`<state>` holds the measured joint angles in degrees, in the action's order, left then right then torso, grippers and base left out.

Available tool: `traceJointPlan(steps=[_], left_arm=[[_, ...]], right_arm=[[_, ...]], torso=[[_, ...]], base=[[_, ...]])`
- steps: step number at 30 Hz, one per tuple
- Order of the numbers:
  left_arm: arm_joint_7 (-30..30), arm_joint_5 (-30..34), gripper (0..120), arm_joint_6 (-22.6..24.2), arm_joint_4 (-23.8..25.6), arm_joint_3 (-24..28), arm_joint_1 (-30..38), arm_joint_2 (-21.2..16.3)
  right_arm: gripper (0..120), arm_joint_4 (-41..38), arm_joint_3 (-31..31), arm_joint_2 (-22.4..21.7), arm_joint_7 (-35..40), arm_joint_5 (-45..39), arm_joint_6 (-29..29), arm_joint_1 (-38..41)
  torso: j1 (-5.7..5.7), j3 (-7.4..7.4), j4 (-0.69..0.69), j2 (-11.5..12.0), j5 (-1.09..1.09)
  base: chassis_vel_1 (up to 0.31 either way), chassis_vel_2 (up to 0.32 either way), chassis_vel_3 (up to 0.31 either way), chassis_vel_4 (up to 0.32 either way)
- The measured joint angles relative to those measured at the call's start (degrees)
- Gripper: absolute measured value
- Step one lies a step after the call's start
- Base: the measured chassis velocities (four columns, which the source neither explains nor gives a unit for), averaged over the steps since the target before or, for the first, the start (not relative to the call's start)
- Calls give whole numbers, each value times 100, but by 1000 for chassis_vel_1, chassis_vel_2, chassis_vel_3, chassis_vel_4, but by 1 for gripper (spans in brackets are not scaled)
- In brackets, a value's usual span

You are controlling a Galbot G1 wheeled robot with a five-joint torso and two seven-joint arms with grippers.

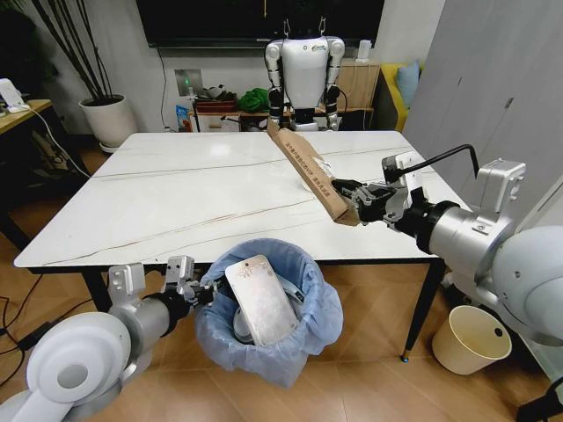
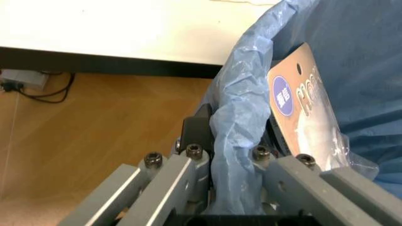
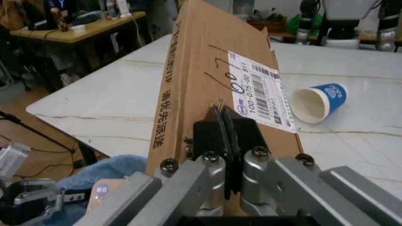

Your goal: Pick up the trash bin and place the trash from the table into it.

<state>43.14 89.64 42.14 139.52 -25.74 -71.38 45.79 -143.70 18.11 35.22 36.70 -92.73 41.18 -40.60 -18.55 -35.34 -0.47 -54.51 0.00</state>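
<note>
Item 1: flat brown cardboard box [image 1: 310, 172], w/ white barcode label, printed text along one edge. Held tilted above the white marble-look table [image 1: 176, 202], near its front-right part. Right gripper [image 1: 352, 199] fingers closed together on the box's lower edge, pinching thin card.

Item 2: small round trash bin [image 1: 268, 308], lined w/ crinkly light-blue plastic bag, held in front of the table's front edge. Left gripper [image 1: 195, 286] clamped on the rim, bag film bunched between the fingers [image 2: 191, 157]. Inside: flat pale carded package [image 1: 261, 297], glossy, standing on end.

Item 3: white paper cup [image 3: 317, 101], blue toward the base, lying on its side on the tabletop beyond the box.

Risks (judgement):
- Box is long and stiff, grip sits at one end; may pivot or slip out of the pinch.
- Box looks longer than the bin mouth is wide; could bridge the rim, esp. w/ the upright package taking up room.
- Bag film is slick; rim could slide in the left grip under the added load.
- Swinging box might knock the cup off.
</note>
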Motion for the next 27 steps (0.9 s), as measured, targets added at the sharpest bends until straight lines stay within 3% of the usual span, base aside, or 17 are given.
traceJointPlan(steps=[14, 21, 27], left_arm=[[68, 98, 2, 0, -112, 162, 312, -20], [47, 162, 2, 0, -279, 377, 662, -49], [603, 665, 2, 1, -401, 759, 1203, -33]], right_arm=[[0, 31, -54, 70, -360, 143, -115, -314], [0, 37, 14, 30, -1727, 901, -527, -340], [0, 41, -62, 50, -1986, 945, -583, -321]], torso=[[0, 0, 0, 0, 0], [0, 0, 0, 0, -1], [0, 0, 0, 0, -1]], base=[[0, 0, 0, 0], [0, 0, 0, 0], [0, 0, 0, 0]])
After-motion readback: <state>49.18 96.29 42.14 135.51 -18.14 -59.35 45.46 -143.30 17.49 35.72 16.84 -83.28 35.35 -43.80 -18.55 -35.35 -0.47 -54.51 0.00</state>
